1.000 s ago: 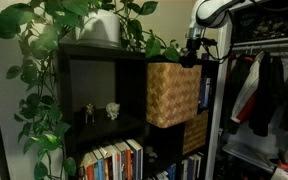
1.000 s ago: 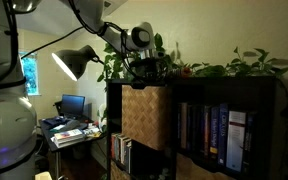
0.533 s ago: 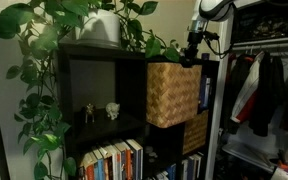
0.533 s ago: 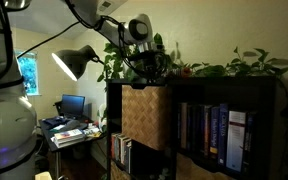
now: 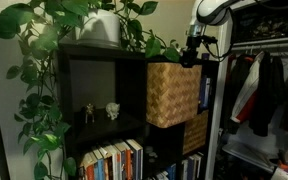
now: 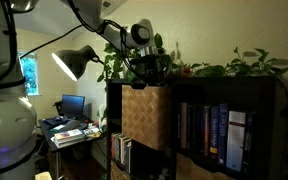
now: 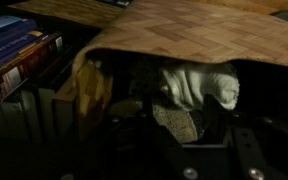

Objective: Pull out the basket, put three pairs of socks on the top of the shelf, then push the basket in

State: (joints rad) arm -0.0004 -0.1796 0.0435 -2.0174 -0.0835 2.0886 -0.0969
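The light tan wicker basket (image 5: 172, 95) (image 6: 144, 115) stands partly pulled out of its cubby in the black shelf (image 5: 94, 52) (image 6: 224, 85). My gripper (image 5: 192, 58) (image 6: 149, 76) reaches down into the basket's open top. In the wrist view the basket's woven wall (image 7: 184, 30) arches over a dark inside. A rolled white pair of socks (image 7: 199, 82) lies there. My gripper (image 7: 179, 125) is part open over a speckled grey pair of socks (image 7: 174, 122) just below the white pair. No socks show on the shelf top.
Leafy plants and a white pot (image 5: 104, 28) crowd the shelf top. A darker basket (image 5: 194, 130) sits one cubby below. Books (image 5: 114, 160) fill lower cubbies; small figurines (image 5: 99, 112) stand in one. A clothes rack (image 5: 264, 90) is beside the shelf. A lamp (image 6: 74, 62) and desk stand behind.
My gripper rose slightly half a second ago and has come back down to about where it was. The basket has not moved.
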